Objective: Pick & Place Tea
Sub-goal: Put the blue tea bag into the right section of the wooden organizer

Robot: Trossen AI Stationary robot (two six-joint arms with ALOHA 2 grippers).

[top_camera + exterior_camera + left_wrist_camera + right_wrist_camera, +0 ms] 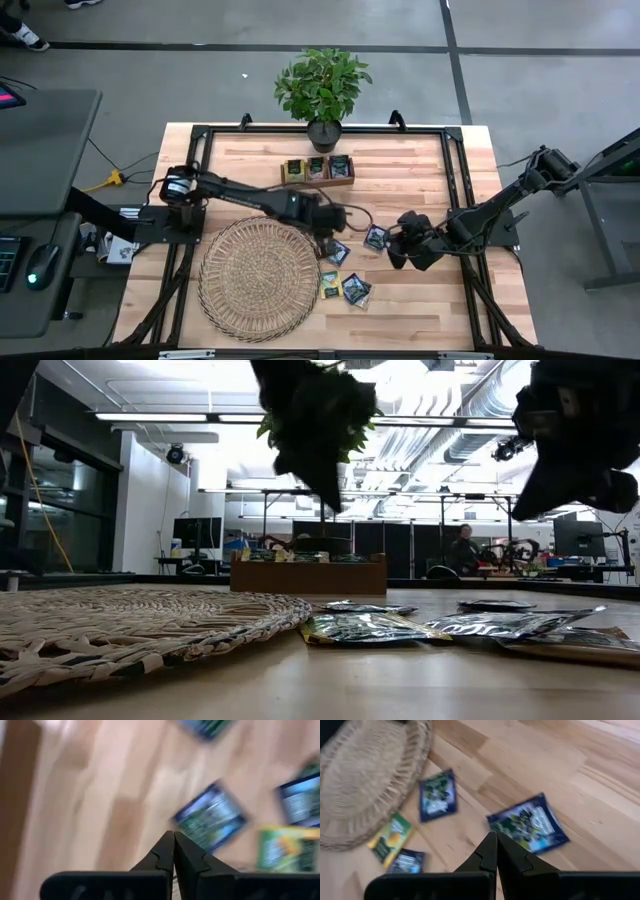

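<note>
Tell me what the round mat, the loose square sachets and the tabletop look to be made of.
The round pale woven mat looks like wicker or straw: interlaced strands and a looped, open rim show. The small flat square sachets look like foil or glossy film, printed blue and yellow-green; they glint at table level. The light tabletop looks like jointed wood planks, with visible grain and seams and a smooth finish.

So from above, the left gripper (331, 232) sits just off the wicker mat (258, 278) edge, over a dark sachet (338, 253). The right gripper (403, 243) hangs beside another sachet (376, 238) (three more (343, 287) lie nearer the front), with the wooden tray (318, 170) and plant (322, 88) at the back.
</note>
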